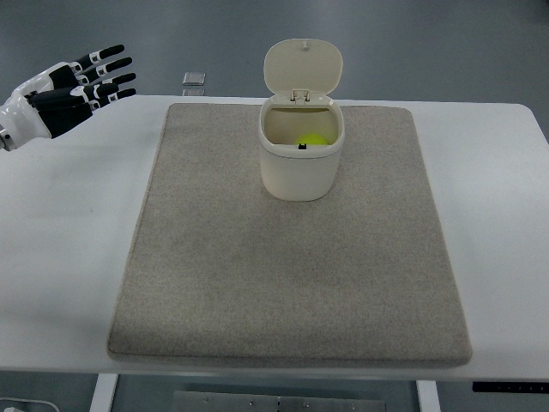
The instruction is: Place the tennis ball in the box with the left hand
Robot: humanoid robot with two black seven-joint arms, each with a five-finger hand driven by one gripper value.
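Tennis ball [312, 141] already sits inside the box [300, 172], lid up, while my left hand [81, 86] hangs well left of it, fingers spread, empty.

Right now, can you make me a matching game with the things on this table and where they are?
Things:
1. tennis ball
2. lid
3. left robot hand
4. mat

Places or states:
A. flipped up and open
B. lying flat under the box
C. inside the box
D. fingers spread, holding nothing, over the table's far left corner

Pairs: 1-C, 2-A, 3-D, 4-B
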